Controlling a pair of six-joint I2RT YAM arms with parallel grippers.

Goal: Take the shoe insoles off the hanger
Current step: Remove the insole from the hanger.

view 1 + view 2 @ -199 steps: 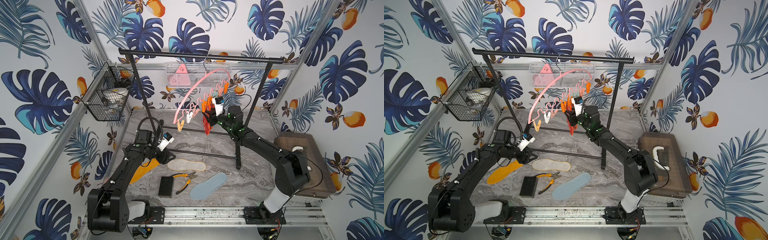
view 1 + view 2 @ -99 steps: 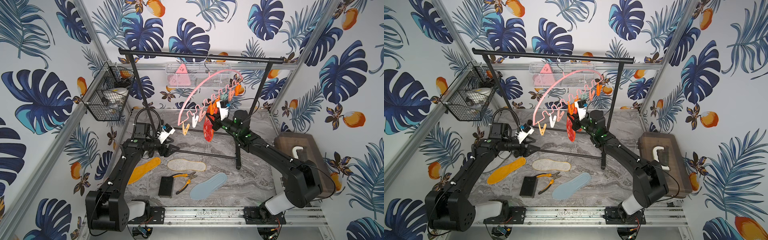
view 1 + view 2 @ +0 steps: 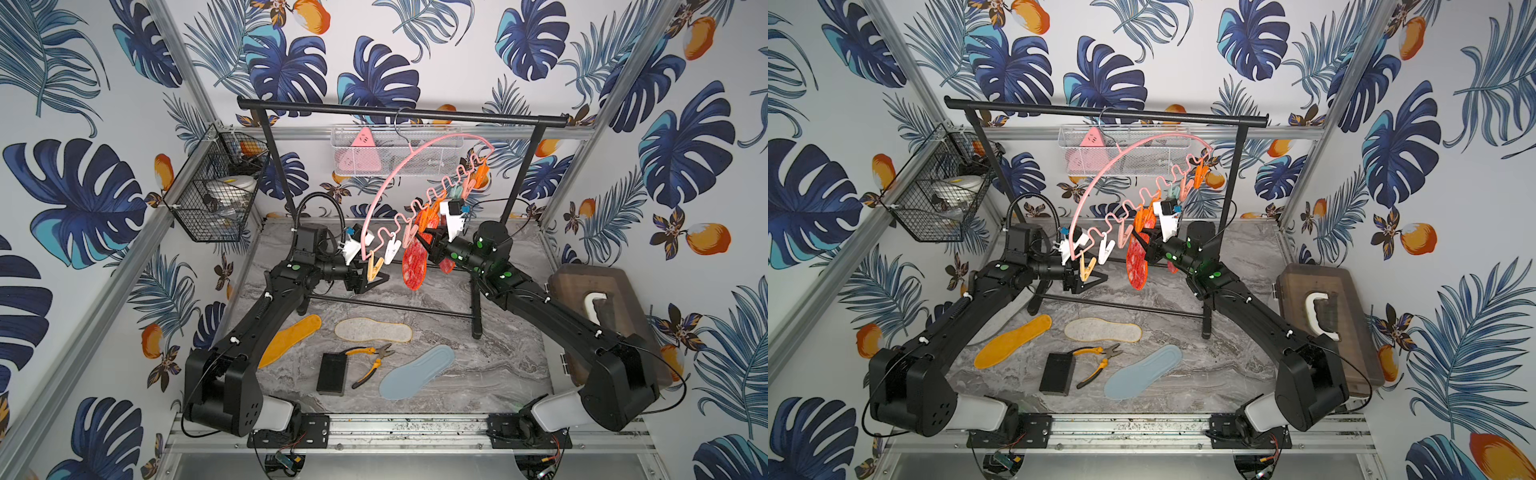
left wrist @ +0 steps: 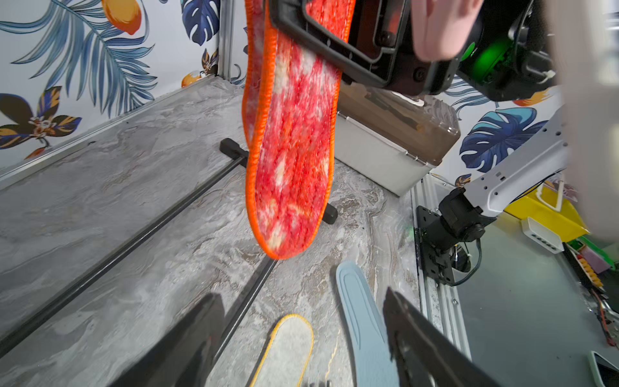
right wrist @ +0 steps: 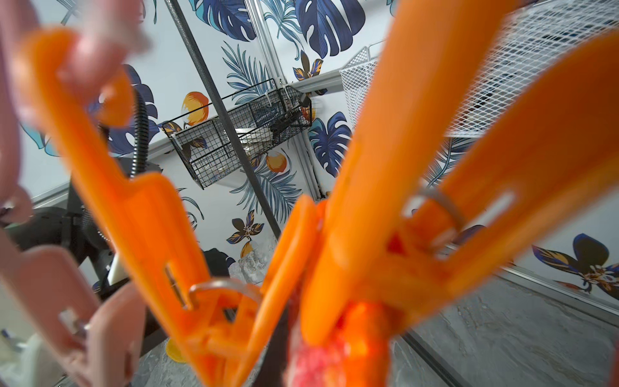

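Observation:
The pink hanger [image 3: 386, 183] hangs tilted from the black rack in both top views, its arc [image 3: 1096, 178] drawn toward the right. Two red-orange insoles [image 3: 414, 266] dangle from orange pegs [image 5: 418, 167]. My right gripper [image 3: 432, 245] is shut on the top of the front red-orange insole [image 4: 294, 140]. My left gripper [image 3: 376, 284] is open and empty, level with the insoles' lower ends and left of them, below the hanger's low end; its fingertips [image 4: 214, 301] frame the table. On the table lie a yellow-orange insole [image 3: 291, 340], a beige one [image 3: 372, 330] and a light blue one [image 3: 417, 372].
Yellow-handled pliers [image 3: 372, 361] and a black block [image 3: 331, 374] lie between the insoles on the table. The rack's foot bar [image 3: 390, 307] crosses the marble top. A black wire basket [image 3: 212, 195] is mounted on the left, and a brown box [image 3: 598, 316] stands at the right.
The right gripper has shut on the red-orange insole and drawn it and the hanger toward me. The left gripper has opened wider and moved right toward the hanger's low end.

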